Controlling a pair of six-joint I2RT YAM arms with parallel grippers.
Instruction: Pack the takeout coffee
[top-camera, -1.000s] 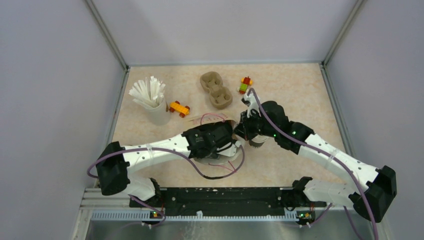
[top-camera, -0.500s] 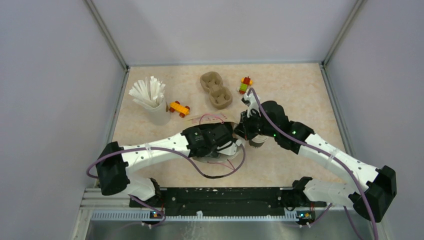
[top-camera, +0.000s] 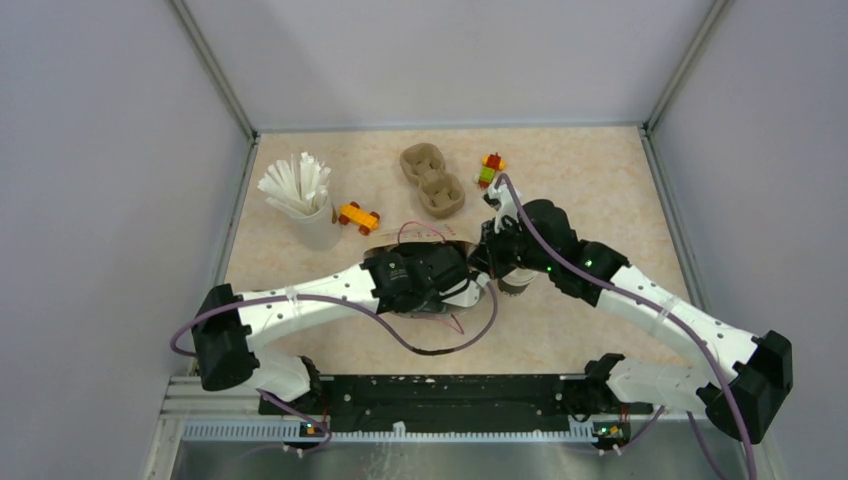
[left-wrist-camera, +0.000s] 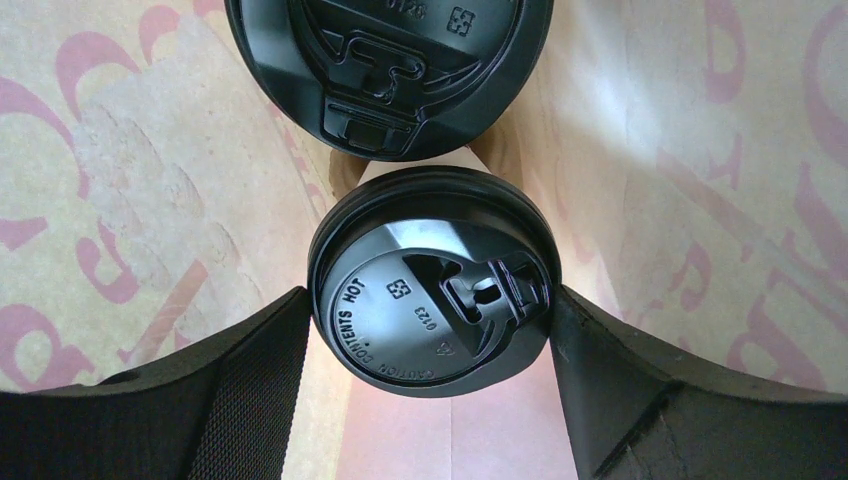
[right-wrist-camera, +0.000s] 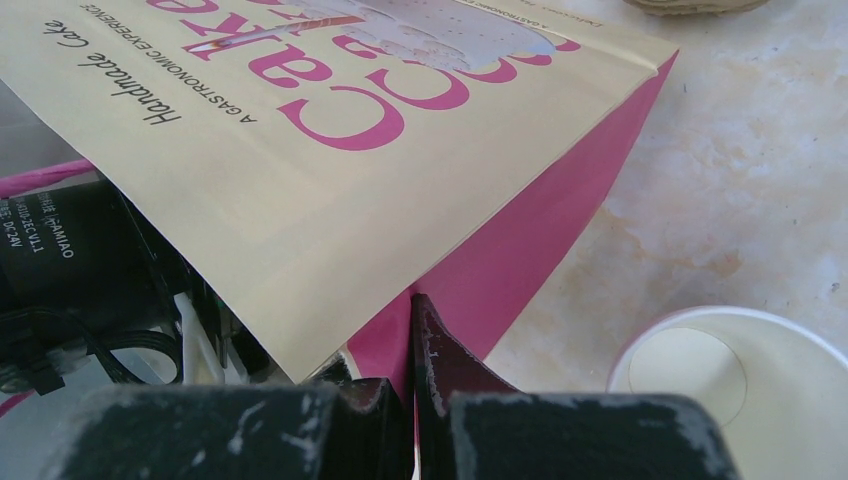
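Lidded coffee cup stands inside paper bag beside second lidded cup, clasped between left fingers. Right fingers pressed together, pinching bag's pink edge.

- Robot test cell, a lab sort of setting.
- Plain grey wall panels on three sides, set in bare metal corner posts.
- Two white-and-black arms bolted to a slotted metal rail at the near edge of the bench.
- Purple cables hang loose.
- Toy bricks lie on the bench.
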